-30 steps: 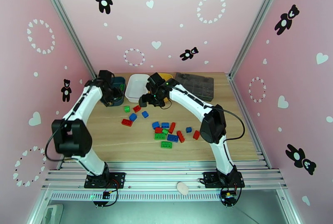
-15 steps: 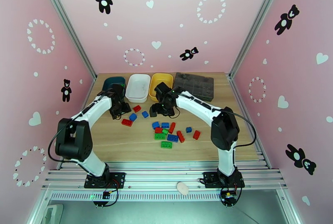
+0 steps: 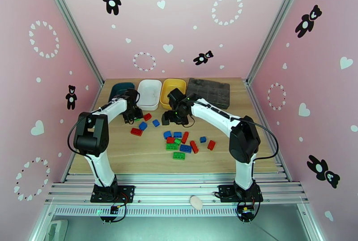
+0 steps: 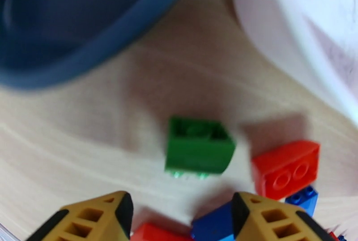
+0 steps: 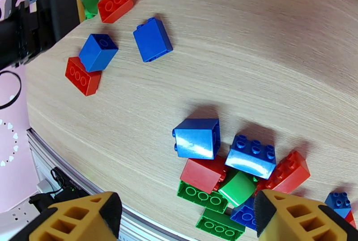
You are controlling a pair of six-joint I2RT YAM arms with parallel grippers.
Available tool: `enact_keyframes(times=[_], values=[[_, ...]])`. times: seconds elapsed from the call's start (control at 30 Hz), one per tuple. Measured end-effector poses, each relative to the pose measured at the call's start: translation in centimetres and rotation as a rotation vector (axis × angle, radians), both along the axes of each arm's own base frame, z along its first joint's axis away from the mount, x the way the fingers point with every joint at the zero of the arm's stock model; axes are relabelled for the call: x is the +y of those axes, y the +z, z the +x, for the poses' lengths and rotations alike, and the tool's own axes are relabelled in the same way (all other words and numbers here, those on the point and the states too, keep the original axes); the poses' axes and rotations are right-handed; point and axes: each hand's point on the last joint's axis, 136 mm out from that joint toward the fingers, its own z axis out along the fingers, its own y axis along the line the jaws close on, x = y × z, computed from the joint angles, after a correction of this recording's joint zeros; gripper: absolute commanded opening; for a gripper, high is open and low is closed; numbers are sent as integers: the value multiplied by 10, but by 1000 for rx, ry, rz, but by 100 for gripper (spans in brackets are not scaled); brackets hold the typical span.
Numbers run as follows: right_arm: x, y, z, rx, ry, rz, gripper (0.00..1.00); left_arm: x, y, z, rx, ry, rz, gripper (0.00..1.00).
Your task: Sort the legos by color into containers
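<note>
Three trays stand in a row at the back: dark teal (image 3: 121,88), white (image 3: 149,92) and yellow (image 3: 172,87). Red, green and blue legos lie loose on the table, most of them in a cluster (image 3: 180,141). My left gripper (image 3: 134,115) hangs open just in front of the teal tray (image 4: 89,22), its fingers (image 4: 96,218) straddling the space before a green brick (image 4: 199,151) that lies beside a red brick (image 4: 285,169). My right gripper (image 3: 172,117) is open and empty above the table, with the pile of bricks (image 5: 210,165) below it.
A flat dark grey compartmented box (image 3: 210,91) sits at the back right. A red (image 3: 136,131) and a blue brick (image 3: 143,126) lie between the arms. Bare wood spans the front of the table (image 3: 134,159). Pink walls close in the sides.
My left gripper came down from over the teal tray to the table by the green brick. My right gripper swung from the yellow tray toward the bricks in the middle.
</note>
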Motion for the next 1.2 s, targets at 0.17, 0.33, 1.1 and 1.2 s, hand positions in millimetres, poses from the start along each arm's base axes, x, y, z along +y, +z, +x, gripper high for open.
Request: enact_keyframes(times=[0.17,0.33,1.1,1.2], values=[[1,10,8,-17,-10,19,82,-1,-15,5,19,-17,7,50],[4,20,14,-36,-14,39,81,1,-19,5,28,-23,20,35],[86,29,22,-12,122,206,84,12,87,-36,-187,79,-60,28],[106,37,29,-31,153,248,84,34,98,-29,-197,147,-68,28]])
